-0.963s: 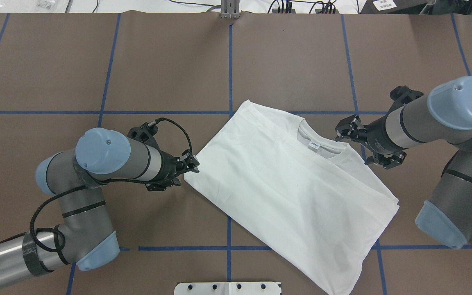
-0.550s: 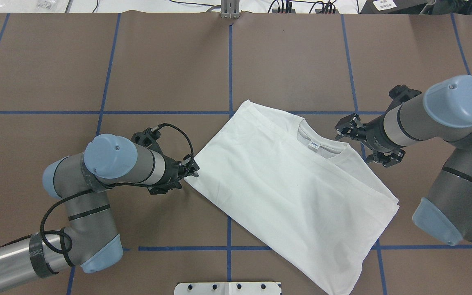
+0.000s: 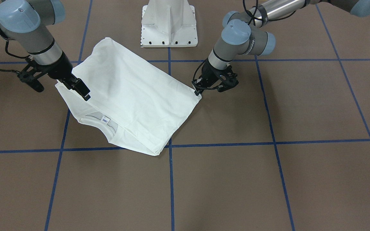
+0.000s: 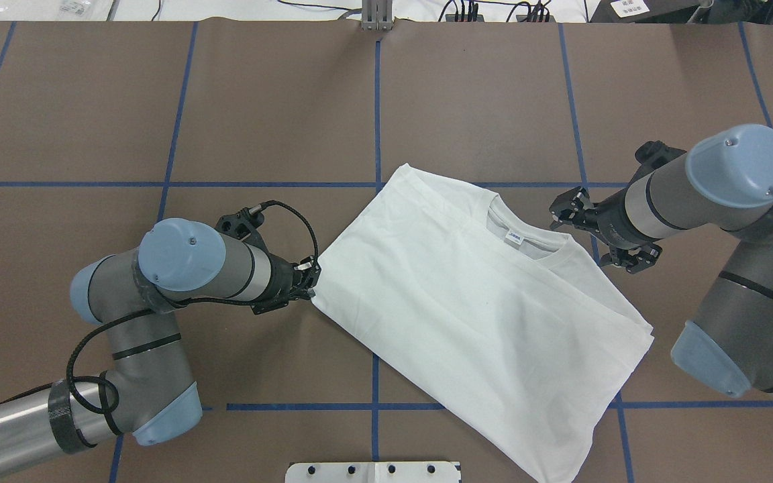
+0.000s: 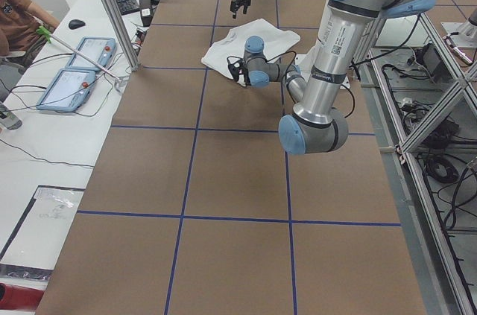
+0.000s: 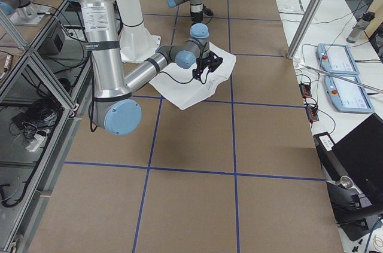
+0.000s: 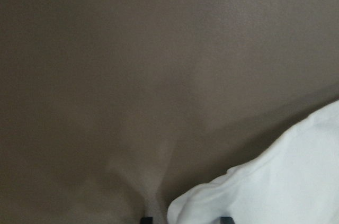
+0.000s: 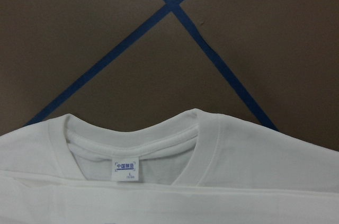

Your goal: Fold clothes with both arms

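Seen from overhead, the left gripper (image 4: 307, 278) sits beyond and to the left of the white pedestal base (image 4: 373, 471). Its jaws are narrow, with the leftmost corner of the white T-shirt (image 4: 467, 308) bunched between them; I cannot tell whether they actually pinch the cloth. The shirt lies folded and slanted on the brown table (image 4: 494, 100), straight beyond the base, with its nearest corner just right of the base. Farther right of the base, the right gripper (image 4: 598, 235) hangs with jaws spread wide and holds nothing. It is just beside the ribbed collar (image 8: 132, 134) with its blue-white label (image 8: 127, 167).
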{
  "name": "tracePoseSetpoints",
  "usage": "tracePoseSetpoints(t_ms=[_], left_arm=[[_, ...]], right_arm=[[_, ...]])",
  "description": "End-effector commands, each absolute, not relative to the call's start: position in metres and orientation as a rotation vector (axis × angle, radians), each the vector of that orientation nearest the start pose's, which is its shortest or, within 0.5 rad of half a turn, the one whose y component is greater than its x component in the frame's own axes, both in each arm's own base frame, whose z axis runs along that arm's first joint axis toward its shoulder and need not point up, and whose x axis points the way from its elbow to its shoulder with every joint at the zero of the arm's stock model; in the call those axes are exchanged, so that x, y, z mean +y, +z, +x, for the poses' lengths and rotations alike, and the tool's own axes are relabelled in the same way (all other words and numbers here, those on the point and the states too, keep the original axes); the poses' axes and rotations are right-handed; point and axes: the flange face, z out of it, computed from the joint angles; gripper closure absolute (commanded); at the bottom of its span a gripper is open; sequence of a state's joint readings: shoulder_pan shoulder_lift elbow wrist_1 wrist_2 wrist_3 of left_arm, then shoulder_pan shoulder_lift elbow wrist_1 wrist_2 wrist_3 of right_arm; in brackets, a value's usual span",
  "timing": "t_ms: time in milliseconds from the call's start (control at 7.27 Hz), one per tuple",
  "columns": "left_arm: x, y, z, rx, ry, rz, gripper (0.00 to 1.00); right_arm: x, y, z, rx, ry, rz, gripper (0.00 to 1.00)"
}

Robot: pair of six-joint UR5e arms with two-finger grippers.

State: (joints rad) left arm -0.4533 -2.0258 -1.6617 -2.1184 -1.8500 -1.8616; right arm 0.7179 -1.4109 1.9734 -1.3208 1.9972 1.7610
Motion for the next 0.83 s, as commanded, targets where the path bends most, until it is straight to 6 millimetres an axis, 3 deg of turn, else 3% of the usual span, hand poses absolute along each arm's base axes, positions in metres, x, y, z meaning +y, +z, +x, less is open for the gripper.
tracePoseSetpoints(t_ms=[0, 275, 412, 550, 688], left_arm=[[-0.397, 0.299, 0.528, 1.114, -0.504, -0.123, 1.00], [-0.444, 0.300, 0.493, 1.114, -0.461, 0.006, 1.00], [-0.473, 0.298, 0.473, 1.111, -0.438, 0.104, 1.00], [-0.517, 0.290, 0.460, 1.097, -0.469, 0.180, 1.00], [-0.573, 0.282, 0.467, 1.092, -0.516, 0.211, 1.00]], right_arm=[[-0.421, 0.363, -0.342, -0.893, 0.673, -0.184, 0.00], [-0.424, 0.374, -0.347, -0.873, 0.679, -0.191, 0.00], [-0.430, 0.367, -0.352, -0.881, 0.681, -0.184, 0.00], [-0.430, 0.366, -0.353, -0.882, 0.679, -0.183, 0.00], [-0.430, 0.365, -0.353, -0.886, 0.678, -0.181, 0.00]])
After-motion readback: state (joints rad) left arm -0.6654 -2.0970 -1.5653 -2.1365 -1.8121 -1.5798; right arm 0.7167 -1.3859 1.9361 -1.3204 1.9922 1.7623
